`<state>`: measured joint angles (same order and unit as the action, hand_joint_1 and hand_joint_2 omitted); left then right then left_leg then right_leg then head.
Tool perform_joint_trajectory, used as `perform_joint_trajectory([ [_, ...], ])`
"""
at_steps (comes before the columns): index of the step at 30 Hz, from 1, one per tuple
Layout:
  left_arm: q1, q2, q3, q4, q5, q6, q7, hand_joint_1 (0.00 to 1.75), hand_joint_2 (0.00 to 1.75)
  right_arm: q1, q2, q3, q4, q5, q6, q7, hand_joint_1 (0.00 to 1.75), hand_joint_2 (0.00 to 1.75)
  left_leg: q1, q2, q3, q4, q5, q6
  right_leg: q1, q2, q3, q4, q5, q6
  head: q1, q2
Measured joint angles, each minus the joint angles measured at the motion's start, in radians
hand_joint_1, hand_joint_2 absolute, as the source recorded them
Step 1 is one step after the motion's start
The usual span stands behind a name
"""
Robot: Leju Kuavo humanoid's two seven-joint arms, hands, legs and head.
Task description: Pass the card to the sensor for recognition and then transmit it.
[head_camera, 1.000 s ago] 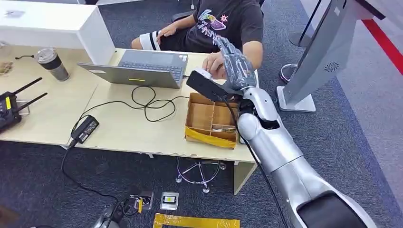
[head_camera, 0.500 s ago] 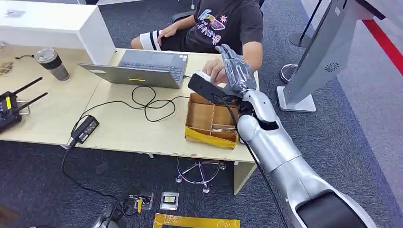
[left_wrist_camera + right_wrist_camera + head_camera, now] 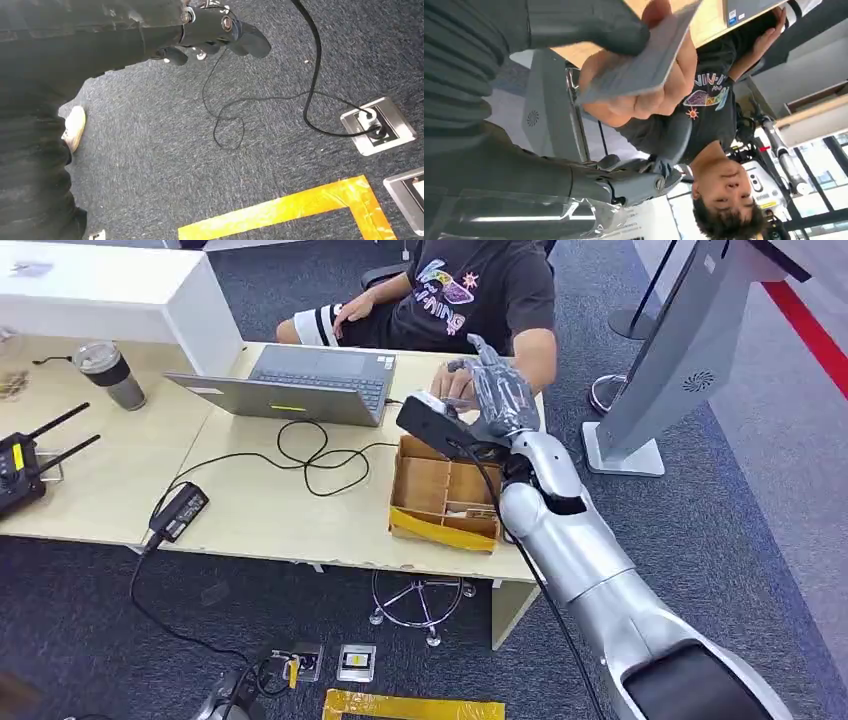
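Holds the right hand (image 3: 497,390) raised over the far right corner of the table (image 3: 280,520), just behind the cardboard tray (image 3: 445,500) and right against a seated person's hand (image 3: 455,388). Shows the card (image 3: 644,65) up close from the right wrist: grey, flat, tilted, lying on the person's hand (image 3: 639,100), whose fingers curl under it and whose thumb comes over its far edge. Presses the thick grey thumb (image 3: 589,25) onto the card's upper face. Keeps the darker fingers (image 3: 624,185) spread and well apart from the card. Cannot tell whether the right hand truly grips the card or only touches it with the thumb. Hangs the left hand (image 3: 215,30) low over the dark carpet (image 3: 150,150), fingers held out nearly straight, nothing in them. Leaves a laptop (image 3: 300,385) open near the far edge of the table beside the person, a black cable (image 3: 310,455) looped in front of it, and a lidded cup (image 3: 108,373) towards the far left corner. Places a white slanted stand (image 3: 680,350) on the carpet off the table's right end. Shows yellow tape (image 3: 300,205) and a metal floor socket (image 3: 377,125) on the carpet beneath the left hand.
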<state>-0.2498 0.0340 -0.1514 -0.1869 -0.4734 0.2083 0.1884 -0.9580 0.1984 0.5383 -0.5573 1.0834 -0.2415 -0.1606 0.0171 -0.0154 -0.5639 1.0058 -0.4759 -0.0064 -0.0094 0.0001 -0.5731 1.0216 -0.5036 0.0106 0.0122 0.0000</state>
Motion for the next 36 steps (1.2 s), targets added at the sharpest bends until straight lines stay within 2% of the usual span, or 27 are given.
perform_joint_trajectory([
  [25, 0.007, 0.004, 0.0, 0.0, -0.005, 0.0, 0.0, 0.0, 1.75, 0.015, -0.017, -0.002, 0.001, -0.007, -0.028, 0.009, 1.75, 1.75, 0.0, 0.0, 0.0, 0.0, 0.0, 0.0, 0.0, 0.001, -0.001, 0.0, 0.0, 0.0, 0.0, 0.0],
  [31, 0.013, 0.006, 0.0, 0.0, -0.003, 0.002, 0.0, 0.0, 1.75, 0.042, -0.054, -0.015, 0.018, -0.031, -0.05, 0.047, 1.75, 1.75, 0.0, 0.0, 0.0, 0.0, 0.0, 0.0, 0.0, 0.001, -0.001, 0.0, 0.0, 0.0, 0.0, 0.0],
  [36, 0.021, 0.007, 0.0, 0.0, 0.0, 0.009, 0.0, 0.0, 1.75, 0.084, -0.102, -0.045, 0.041, -0.072, -0.095, 0.089, 1.75, 1.75, 0.0, 0.0, 0.0, 0.0, 0.0, 0.0, 0.0, 0.0, -0.001, -0.001, 0.0, 0.0, 0.0, 0.0],
])
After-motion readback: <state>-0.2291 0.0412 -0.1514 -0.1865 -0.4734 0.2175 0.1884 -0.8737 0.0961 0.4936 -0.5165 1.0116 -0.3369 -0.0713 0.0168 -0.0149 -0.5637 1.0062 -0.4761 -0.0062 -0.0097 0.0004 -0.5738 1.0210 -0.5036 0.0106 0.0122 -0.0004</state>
